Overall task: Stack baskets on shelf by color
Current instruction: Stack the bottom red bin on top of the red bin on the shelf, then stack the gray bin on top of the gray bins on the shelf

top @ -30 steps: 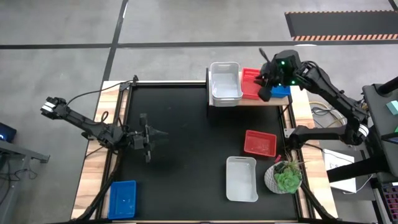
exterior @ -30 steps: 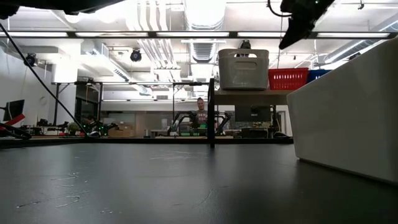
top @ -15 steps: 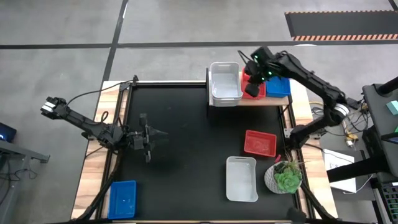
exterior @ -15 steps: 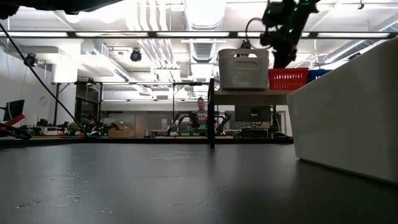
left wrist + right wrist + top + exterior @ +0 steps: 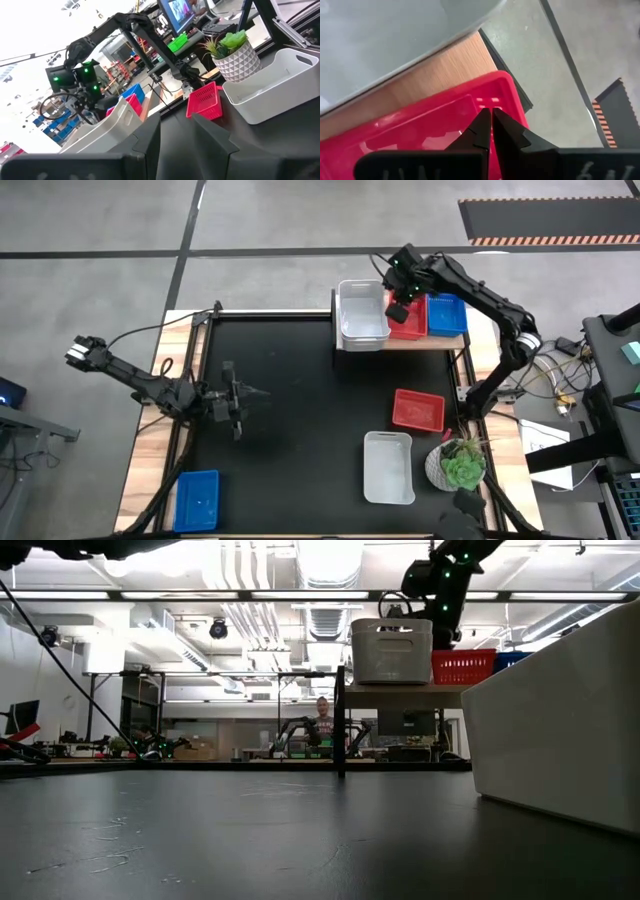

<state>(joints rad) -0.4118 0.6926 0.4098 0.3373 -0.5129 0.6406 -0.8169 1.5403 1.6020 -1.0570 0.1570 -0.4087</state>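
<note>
1. While the right gripper (image 5: pixel 397 311) hovers over the red basket (image 5: pixel 408 320) on the shelf (image 5: pixel 420 342), its fingers are pressed together, holding nothing.
2. Judged step: between placements; a loose red basket (image 5: pixel 418 410) lies on the table (image 5: pixel 290 430).
3. Next move needs opened fingers on that basket's rim.
4. The left gripper (image 5: pixel 240 402) waits over the table's left side, partly spread.

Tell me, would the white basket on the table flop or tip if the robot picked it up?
The white basket probably stays stiff: its straight plastic walls hold their shape. It looks empty, so likely light. Its wide flat bottom should resist tipping, though lifting by one rim might tilt it.
</note>
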